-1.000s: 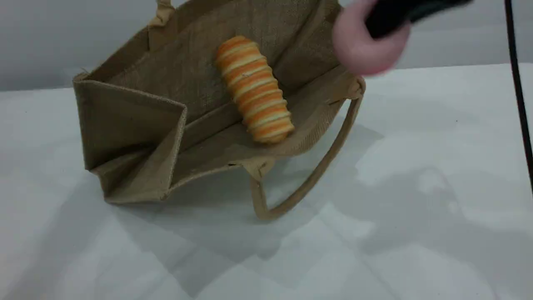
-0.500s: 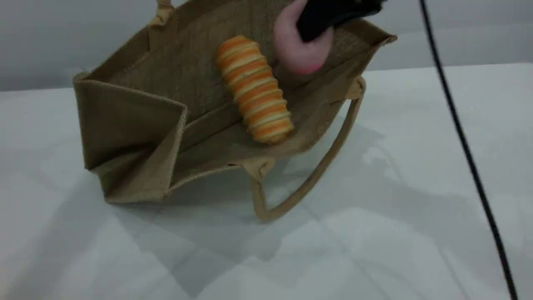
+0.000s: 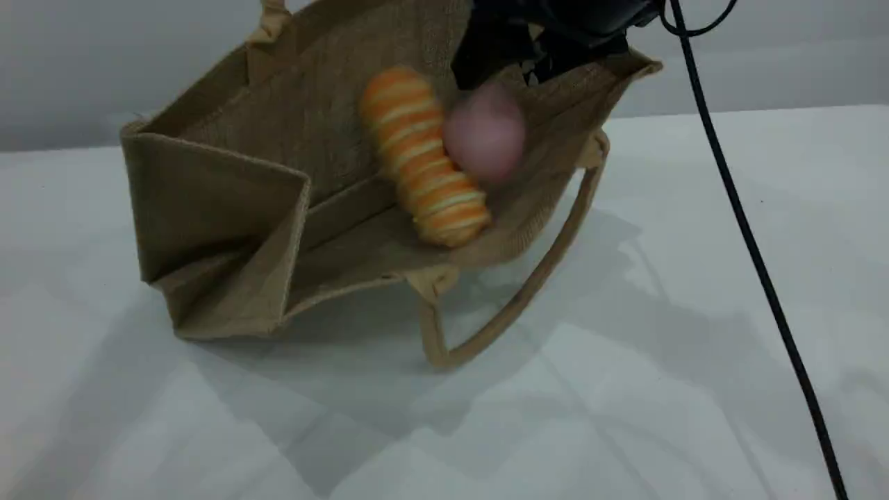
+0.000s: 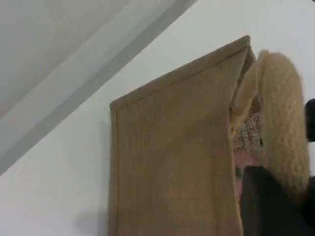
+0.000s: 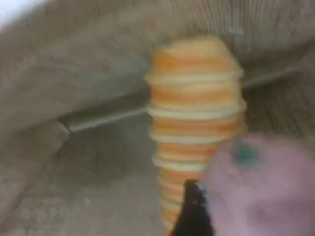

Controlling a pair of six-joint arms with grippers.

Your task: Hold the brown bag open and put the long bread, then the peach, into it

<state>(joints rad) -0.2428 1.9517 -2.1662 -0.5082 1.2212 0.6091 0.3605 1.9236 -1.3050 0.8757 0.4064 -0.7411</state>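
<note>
the right gripper point(image 3: 517, 61) hangs over the bag's mouth with its jaws apart and nothing between them. the peach point(image 3: 484, 132) is just below it, clear of the fingers and smeared by blur, which i read as a fruit in free fall. the left gripper point(image 4: 283, 196) is closed on the top handle point(image 4: 278, 108), and that pinch is what holds the upper wall of the bag point(image 3: 215, 201) raised.

the peach is inside the bag's outline, close against the right flank of the bread point(image 3: 424, 156); whether they touch i cannot tell. the bread lies on the lower wall, its near end close to the front rim.

the first risk is a roll-out. the bag lies on its side with the mouth toward the camera, and i see no lip at the front rim to stop anything. a round fruit that lands with any pace could bounce off the bread or the cloth and run out onto the table point(image 3: 694, 347), past the near handle point(image 3: 429, 326). it could also nudge the bread, which is already near the edge.

the second risk sits with the left arm. if that grip slackens or pulls sideways, the upper wall could sag onto the right gripper or tip the bag, and both items may spill.

third, the cable point(image 3: 750, 236) trails beside the bag's right corner; a careless retreat could snag the rim and drag it.
</note>
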